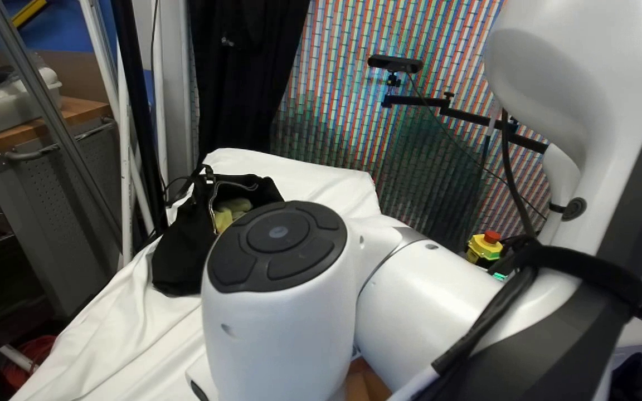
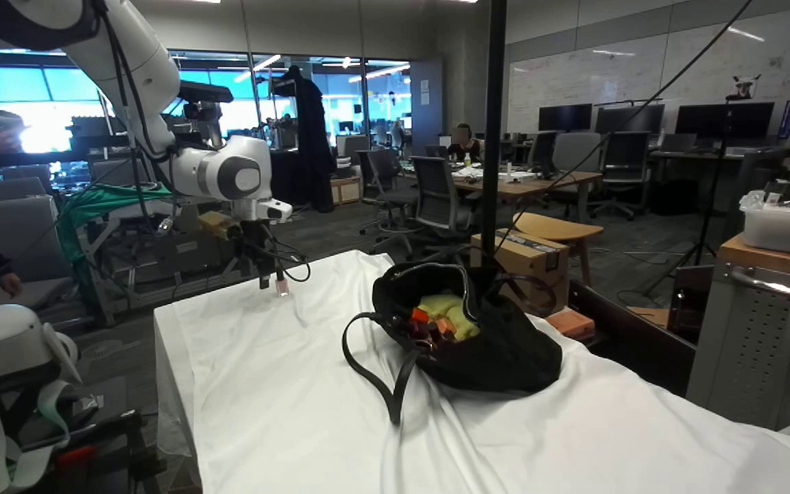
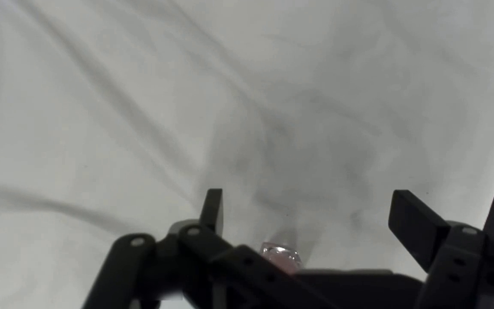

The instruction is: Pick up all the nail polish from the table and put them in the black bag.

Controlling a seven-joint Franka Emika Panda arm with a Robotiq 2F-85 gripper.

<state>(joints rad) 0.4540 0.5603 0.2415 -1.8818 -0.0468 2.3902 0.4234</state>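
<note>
Black two-fingered gripper [image 3: 308, 207], spread empty, seems poised to pick a pink glass nail-polish bottle [image 2: 282, 288], far left on white-draped desk [image 2: 285, 384]; clenching should follow.

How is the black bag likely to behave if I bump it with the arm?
The black bag would probably flop rather than resist: it looks like soft fabric slumped on the white-draped table. Red and orange items show inside, loosely heaped, so a hard bump may shift them. The loop handle, spread over the table, could snag.
</note>
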